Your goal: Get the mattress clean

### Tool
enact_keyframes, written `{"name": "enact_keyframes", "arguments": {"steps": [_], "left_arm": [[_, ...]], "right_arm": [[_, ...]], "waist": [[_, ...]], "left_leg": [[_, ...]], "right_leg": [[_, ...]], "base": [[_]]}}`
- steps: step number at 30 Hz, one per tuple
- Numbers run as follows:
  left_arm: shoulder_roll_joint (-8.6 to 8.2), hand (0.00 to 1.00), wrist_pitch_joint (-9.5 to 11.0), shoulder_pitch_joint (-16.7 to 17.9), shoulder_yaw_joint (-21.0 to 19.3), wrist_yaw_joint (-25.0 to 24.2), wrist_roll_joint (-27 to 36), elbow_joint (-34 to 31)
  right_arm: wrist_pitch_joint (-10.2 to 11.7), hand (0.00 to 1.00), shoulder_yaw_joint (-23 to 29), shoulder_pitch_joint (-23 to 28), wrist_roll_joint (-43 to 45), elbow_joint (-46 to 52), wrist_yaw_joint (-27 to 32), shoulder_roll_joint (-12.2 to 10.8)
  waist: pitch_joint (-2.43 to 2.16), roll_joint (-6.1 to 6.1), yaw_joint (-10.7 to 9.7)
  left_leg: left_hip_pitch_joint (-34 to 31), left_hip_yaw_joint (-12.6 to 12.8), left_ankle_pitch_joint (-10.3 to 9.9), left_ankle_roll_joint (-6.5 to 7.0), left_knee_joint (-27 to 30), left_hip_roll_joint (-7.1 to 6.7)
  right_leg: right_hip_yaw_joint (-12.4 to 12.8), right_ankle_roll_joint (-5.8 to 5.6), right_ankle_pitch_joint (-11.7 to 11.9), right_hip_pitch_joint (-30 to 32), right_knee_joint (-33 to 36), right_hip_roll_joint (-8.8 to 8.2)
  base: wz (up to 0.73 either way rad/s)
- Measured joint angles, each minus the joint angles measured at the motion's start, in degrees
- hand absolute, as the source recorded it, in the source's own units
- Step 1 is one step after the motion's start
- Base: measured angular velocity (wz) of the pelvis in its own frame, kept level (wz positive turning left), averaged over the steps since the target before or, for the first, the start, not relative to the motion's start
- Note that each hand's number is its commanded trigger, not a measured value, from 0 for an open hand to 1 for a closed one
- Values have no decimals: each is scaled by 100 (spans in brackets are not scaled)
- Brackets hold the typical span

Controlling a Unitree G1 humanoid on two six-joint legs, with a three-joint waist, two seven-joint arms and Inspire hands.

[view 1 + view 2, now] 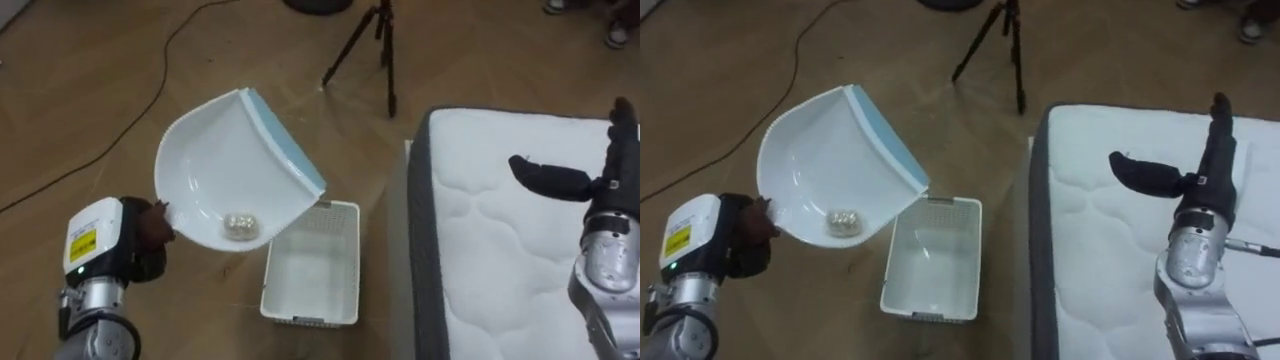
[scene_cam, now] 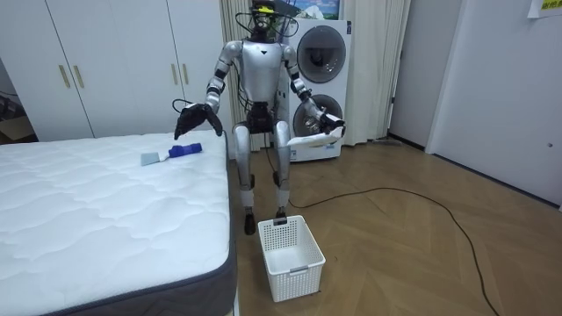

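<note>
Down at the near left, the left hand [image 1: 148, 235] has its fingers curled round the handle of a white dustpan [image 1: 225, 165] and holds it up above the wooden floor. The pan's long axis runs from the handle at the near left out toward the right. Its open mouth, edged with a pale blue lip [image 1: 285, 140], faces right toward the bed. A small crumpled scrap [image 1: 240, 225] lies inside the pan against its near wall, just right of the fingers and apart from them.

Below the lip's near end, a white slatted basket [image 1: 345, 240] stands on the floor just beside the bed's left edge, its long side running near to far. A dark tripod [image 1: 375, 45] stands on the floor farther off.

To the right, the bed [image 1: 500, 260] shows a white quilted mattress. The right hand [image 1: 600, 185] hangs over it with fingers straight and pointing far, the thumb spread to the left, holding nothing.

From the room view, a blue brush [image 2: 184, 150] and a grey piece [image 2: 150, 159] lie on the mattress near that hand.
</note>
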State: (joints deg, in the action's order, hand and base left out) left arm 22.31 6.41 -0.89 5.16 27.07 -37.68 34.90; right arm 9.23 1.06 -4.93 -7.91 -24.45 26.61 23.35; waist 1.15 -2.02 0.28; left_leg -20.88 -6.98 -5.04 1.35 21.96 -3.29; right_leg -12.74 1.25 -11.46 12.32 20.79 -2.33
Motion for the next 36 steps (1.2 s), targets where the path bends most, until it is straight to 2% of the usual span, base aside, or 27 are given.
{"name": "enact_keyframes", "arguments": {"steps": [2, 5, 8, 10, 12, 15, 18, 20, 21, 22, 23, 25, 29, 33, 36], "left_arm": [[36, 100, 1, -81, 4, 14, -2, 119], [45, 100, 3, -467, 40, 18, -14, 572], [62, 100, 29, -852, 68, 23, -9, 875], [131, 100, 31, -1085, 204, 29, -2, 1041], [196, 100, 34, -1168, 286, 34, -8, 1098], [416, 100, 58, -1502, 494, 39, -55, 1318], [711, 100, 58, -1589, 631, 41, -159, 1365], [854, 100, 53, -1667, 741, 39, -188, 1402], [930, 100, 20, -1739, 843, 35, -188, 1439], [999, 100, 9, -1789, 935, 23, -188, 1452], [1034, 100, 4, -1813, 971, 23, -190, 1451], [1131, 100, -60, -1909, 1103, 19, -194, 1451], [1186, 100, -219, -1992, 1316, -28, -254, 1448], [1185, 100, -303, -1989, 1558, -241, -282, 1447], [1186, 100, -358, -1992, 1580, -408, -428, 1412]], "right_arm": [[0, 0, -46, -5, 229, -45, 1, -9], [36, 0, -274, -36, 448, -183, -23, -72], [85, 0, -452, -65, 642, -445, -146, -109], [96, 0, -478, -96, 783, -641, -177, -108], [102, 0, -503, -145, 821, -697, -178, -111], [243, 0, -592, -253, 937, -821, -179, -104], [240, 0, -701, -225, 1082, -853, -363, -115], [237, 0, -741, -191, 1090, -856, -404, -108], [229, 0, -782, -155, 1099, -856, -421, -105], [203, 0, -830, -108, 1172, -855, -427, -105], [180, 0, -867, -99, 1223, -857, -428, -105], [102, 0, -1002, -66, 1321, -856, -460, -109], [62, 0, -1161, -60, 1310, -842, -472, -101], [-13, 0, -1293, -49, 1298, -842, -493, -98], [-46, 0, -1346, -55, 1291, -846, -578, -99]], "waist": [[6, 11, 3], [15, 17, 2], [47, 62, -18], [108, 154, -85], [131, 186, -102], [186, 279, -238], [211, 355, -340], [219, 389, -412], [227, 450, -487], [217, 516, -552], [226, 542, -573], [216, 576, -604], [213, 638, -631], [211, 639, -647], [208, 644, -689]], "left_leg": [[-62, 45, 0, 1, -14, -8], [-230, 143, -11, 23, 96, -5], [-475, 260, -30, 51, 205, 26], [-715, 383, -63, 98, 375, 66], [-910, 403, -69, 105, 486, 55], [-1349, 543, -52, 132, 664, 79], [-1614, 756, -40, 157, 732, 117], [-1723, 849, -37, 179, 764, 103], [-1786, 852, -31, 195, 791, 57], [-1857, 906, -31, 224, 815, 43], [-1881, 930, -34, 234, 826, 47], [-1977, 1017, -41, 259, 863, 31], [-2134, 1136, -50, 271, 938, 55], [-2163, 1222, -47, 275, 940, 75], [-2163, 1288, -39, 283, 949, 76]], "right_leg": [[-1, 8, -76, 59, 81, -14], [12, 36, -226, 214, 306, -58], [-3, 50, -323, 385, 457, -59], [-18, 58, -430, 524, 604, -88], [-27, 67, -508, 758, 831, -136], [-106, 90, -620, 1205, 1111, -203], [-73, 93, -696, 1533, 1331, -273], [-1, 73, -733, 1718, 1489, -291], [-9, 54, -782, 1794, 1581, -339], [-7, 39, -815, 1868, 1645, -371], [-3, 39, -823, 1896, 1703, -380], [52, 36, -877, 2077, 1885, -456], [152, 42, -902, 2307, 2023, -470], [270, 57, -926, 2439, 2115, -482], [281, 71, -947, 2476, 2184, -531]], "base": [[33], [36], [40], [44], [18], [15], [-3], [-5], [16], [17], [6], [-5], [-10], [-10], [-3]]}}
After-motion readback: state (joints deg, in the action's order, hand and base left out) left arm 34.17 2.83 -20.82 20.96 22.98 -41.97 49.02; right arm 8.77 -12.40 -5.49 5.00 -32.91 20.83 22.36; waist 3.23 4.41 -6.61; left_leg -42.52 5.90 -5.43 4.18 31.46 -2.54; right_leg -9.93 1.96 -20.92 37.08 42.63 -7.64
